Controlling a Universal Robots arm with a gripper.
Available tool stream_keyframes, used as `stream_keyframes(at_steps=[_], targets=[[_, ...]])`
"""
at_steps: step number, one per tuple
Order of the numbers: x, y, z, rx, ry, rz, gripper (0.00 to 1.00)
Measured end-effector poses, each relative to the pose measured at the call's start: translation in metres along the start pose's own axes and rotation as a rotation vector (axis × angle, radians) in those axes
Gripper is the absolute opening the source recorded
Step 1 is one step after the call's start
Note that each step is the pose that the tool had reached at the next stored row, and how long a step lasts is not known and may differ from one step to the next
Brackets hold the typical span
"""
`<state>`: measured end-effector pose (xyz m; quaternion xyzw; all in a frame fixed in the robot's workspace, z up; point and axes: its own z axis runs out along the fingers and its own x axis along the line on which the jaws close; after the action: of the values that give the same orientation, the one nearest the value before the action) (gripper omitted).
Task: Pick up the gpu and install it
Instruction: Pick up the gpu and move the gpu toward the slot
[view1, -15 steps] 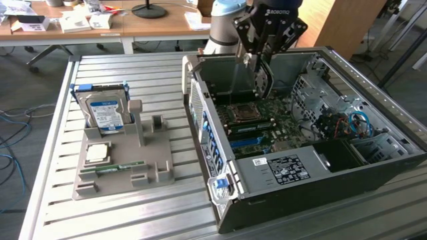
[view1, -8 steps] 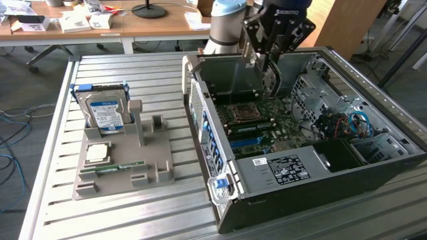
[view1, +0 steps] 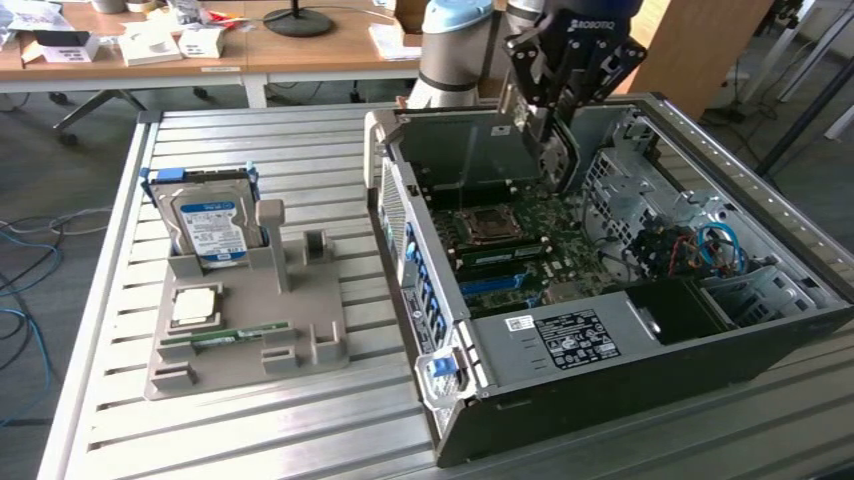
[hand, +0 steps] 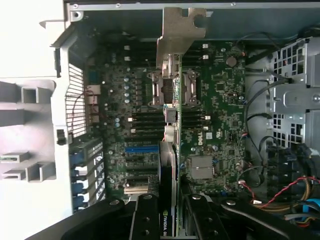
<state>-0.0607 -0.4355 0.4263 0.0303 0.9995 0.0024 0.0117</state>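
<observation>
Gripper (hand: 170, 222) holds the gpu (hand: 170, 165) clamped edge-on between its fingers, just below it over the motherboard (hand: 220, 115) inside the open computer case (view1: 601, 400), silver bracket (hand: 177, 30) farthest from the fingers, apparently so the card's edge faces the slots.

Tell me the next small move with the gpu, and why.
Probably a short, slow sideways move at about this height, with a check of alignment on the way. The gripper is shut on the gpu, which it holds edge-on above the motherboard inside the open case. The card does not look seated in any slot yet.
</observation>
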Motion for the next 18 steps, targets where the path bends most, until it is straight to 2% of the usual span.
stream_keyframes(at_steps=[18], targets=[[-0.042, 0.0025, 0.001, -0.0001, 0.0, -0.001, 0.26]])
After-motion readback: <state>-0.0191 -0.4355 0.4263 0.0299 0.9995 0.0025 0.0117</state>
